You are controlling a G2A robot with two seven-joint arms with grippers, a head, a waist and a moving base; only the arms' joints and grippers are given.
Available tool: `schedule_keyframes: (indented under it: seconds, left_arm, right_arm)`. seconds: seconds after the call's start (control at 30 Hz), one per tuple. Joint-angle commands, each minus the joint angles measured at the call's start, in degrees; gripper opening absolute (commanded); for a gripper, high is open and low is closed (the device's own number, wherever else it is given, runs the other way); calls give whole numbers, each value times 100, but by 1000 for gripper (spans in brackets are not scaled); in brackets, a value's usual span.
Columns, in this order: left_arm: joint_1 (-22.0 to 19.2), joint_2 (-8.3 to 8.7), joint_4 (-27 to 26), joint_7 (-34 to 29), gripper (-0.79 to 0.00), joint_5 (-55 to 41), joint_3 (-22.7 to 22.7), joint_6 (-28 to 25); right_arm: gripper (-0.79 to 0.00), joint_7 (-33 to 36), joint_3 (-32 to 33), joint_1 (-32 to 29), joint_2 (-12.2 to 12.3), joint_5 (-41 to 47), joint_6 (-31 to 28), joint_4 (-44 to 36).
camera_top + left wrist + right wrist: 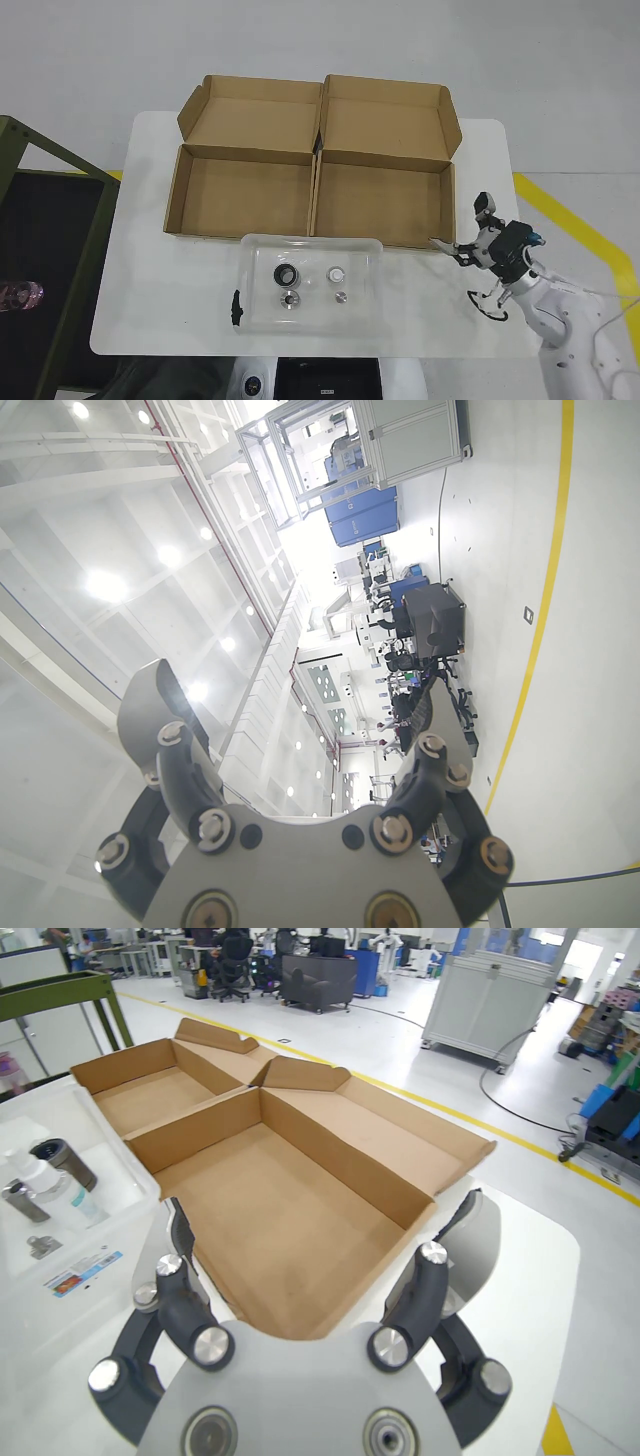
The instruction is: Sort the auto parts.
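Four small parts stand in the clear plastic bin, which sits centred at the near edge of the white table. From above they read as round ends in two rows. A dark-ringed sleeve and a white-capped bottle are in the far row. A steel cylinder and a smaller steel piece are in the near row, and all four are apart from one another.

The right wrist view gives their sides through the bin wall. The sleeve is a short black tube, the bottle is clear with a white spray top, the cylinder is plain grey, and the smaller piece is low.

To the right of the bin, the right gripper hangs over a narrow strip of table top. Its jaws are spread wide, just off the near right corner of the right cardboard box. From its own wrist, the right gripper frames that corner, but whether a fingertip touches the card cannot be told.

Just beyond the bin, the right box and the left cardboard box share a wall. Their lids are folded back towards the table's far edge. A similar band of table top runs along the left of the bin and boxes.

Off the table, a green cart frame stands to the left and a yellow floor line runs on the right.

The left gripper has its jaws spread and looks out at the hall's ceiling lights. Where it hangs relative to the table cannot be told.
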Motion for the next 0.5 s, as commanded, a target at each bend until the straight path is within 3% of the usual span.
schedule_keyframes:
  seconds: [0.0,0.27,0.47]
  left_arm:
    - [0,0,0,0,0,0,0,0]
    - [0,0,0,0,0,0,0,0]
    - [0,0,0,0,0,0,0,0]
  right_arm:
    - [0,154,-108,51,15,0,-192,-146]
    - [0,957,-716,296,70,157,-878,-637]
    - [0,1510,-1270,460,139,361,-911,-885]
